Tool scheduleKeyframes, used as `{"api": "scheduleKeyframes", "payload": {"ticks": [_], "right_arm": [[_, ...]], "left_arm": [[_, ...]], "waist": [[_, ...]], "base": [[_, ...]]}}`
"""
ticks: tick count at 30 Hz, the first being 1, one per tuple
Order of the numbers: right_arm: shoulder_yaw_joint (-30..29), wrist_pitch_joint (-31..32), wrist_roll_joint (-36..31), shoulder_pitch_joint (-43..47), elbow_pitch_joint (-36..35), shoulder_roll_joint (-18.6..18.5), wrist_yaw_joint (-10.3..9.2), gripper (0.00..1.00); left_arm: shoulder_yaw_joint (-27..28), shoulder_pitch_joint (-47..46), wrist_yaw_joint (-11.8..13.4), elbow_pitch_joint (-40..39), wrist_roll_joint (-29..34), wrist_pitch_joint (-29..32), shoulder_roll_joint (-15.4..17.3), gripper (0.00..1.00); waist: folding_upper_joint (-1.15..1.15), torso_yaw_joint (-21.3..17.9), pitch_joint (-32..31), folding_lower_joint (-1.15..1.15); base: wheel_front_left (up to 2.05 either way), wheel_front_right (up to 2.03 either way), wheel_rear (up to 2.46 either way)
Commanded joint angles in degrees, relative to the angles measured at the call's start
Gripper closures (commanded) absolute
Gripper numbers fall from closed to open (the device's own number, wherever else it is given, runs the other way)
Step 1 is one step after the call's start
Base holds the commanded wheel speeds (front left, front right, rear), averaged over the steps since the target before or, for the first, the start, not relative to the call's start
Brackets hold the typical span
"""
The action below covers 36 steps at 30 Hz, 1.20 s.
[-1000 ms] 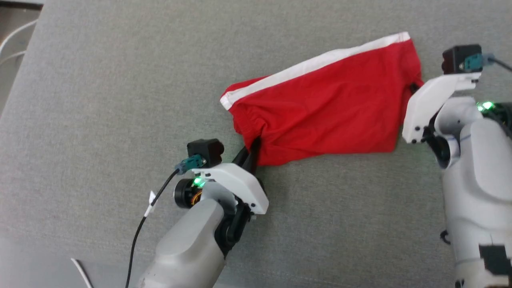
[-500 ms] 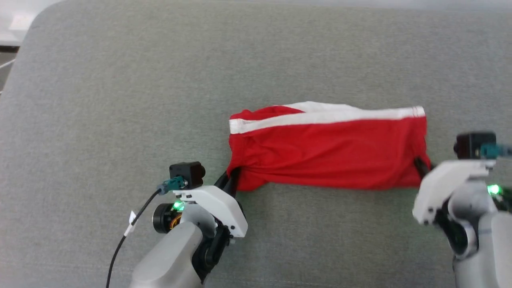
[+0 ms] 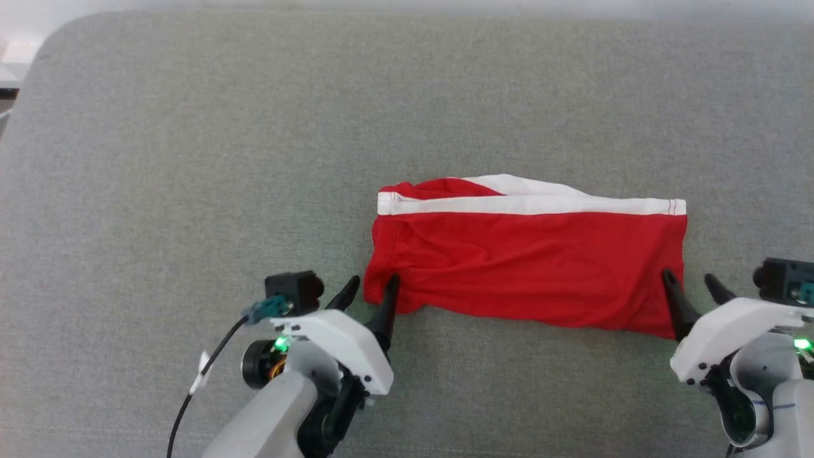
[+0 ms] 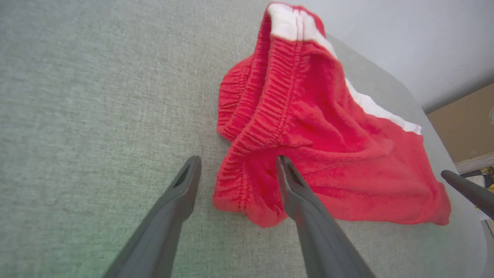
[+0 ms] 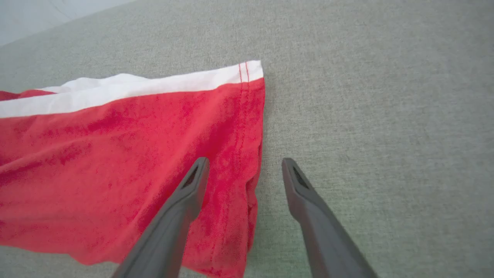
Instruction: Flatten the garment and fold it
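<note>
The garment (image 3: pixel 528 267), bright red shorts with a white stripe (image 3: pixel 528 204) along the far edge, lies spread out lengthwise on the grey padded surface (image 3: pixel 191 159). My left gripper (image 3: pixel 372 289) is open at the gathered waistband corner (image 4: pixel 247 146); one finger rests over the cloth and the other stands on the bare surface. At the near right hem corner (image 5: pixel 247 185) my right gripper (image 3: pixel 688 278) is open too, straddling the hem edge. Neither holds the cloth. In the left wrist view the waistband end is still bunched and stands up in folds (image 4: pixel 293 58).
The grey surface ends in a rounded corner at the far left (image 3: pixel 44 44), with pale floor beyond. A black cable (image 3: pixel 210 362) trails from my left wrist camera. The right gripper's finger (image 4: pixel 467 189) shows at the edge of the left wrist view.
Both grippers were shut on the garment's near corners and have opened and let go. The garment was drawn out straight and now lies flatter. The head camera has shifted.
</note>
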Motion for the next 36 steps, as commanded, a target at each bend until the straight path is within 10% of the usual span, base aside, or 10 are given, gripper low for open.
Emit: {"api": "scheduleKeyframes", "payload": {"ticks": [1, 13, 34, 36], "right_arm": [[-0.23, -1.71, 0.03, 0.95, -0.43, -0.04, -0.10, 0.00], [-1.56, -9.78, -1.92, -0.15, -1.76, -0.04, -0.10, 0.00], [-6.59, 9.41, -1.65, -14.69, 23.07, -0.04, -0.10, 0.00], [-5.32, 11.86, -1.08, -14.65, 23.96, -0.04, -0.10, 0.57]], "left_arm": [[0.63, 1.41, 0.24, -0.98, -0.67, -0.98, 0.72, 0.00], [9.74, 4.16, 0.49, -10.34, 13.34, -10.24, 5.52, 0.00], [34.81, 8.61, -11.86, -15.17, 38.03, -10.28, -7.52, 0.00], [35.68, 8.86, -12.52, -14.71, 38.57, -10.29, -8.03, 0.00]], "waist": [[0.00, 0.22, -0.90, 0.00], [0.00, 1.34, -1.55, 0.00], [0.00, 3.72, 0.34, 0.00], [0.00, 3.83, 0.11, 0.00]], "base": [[0.00, 0.00, 0.00], [0.00, 0.00, 0.00], [0.00, 0.00, 0.00], [0.00, 0.00, 0.00]]}}
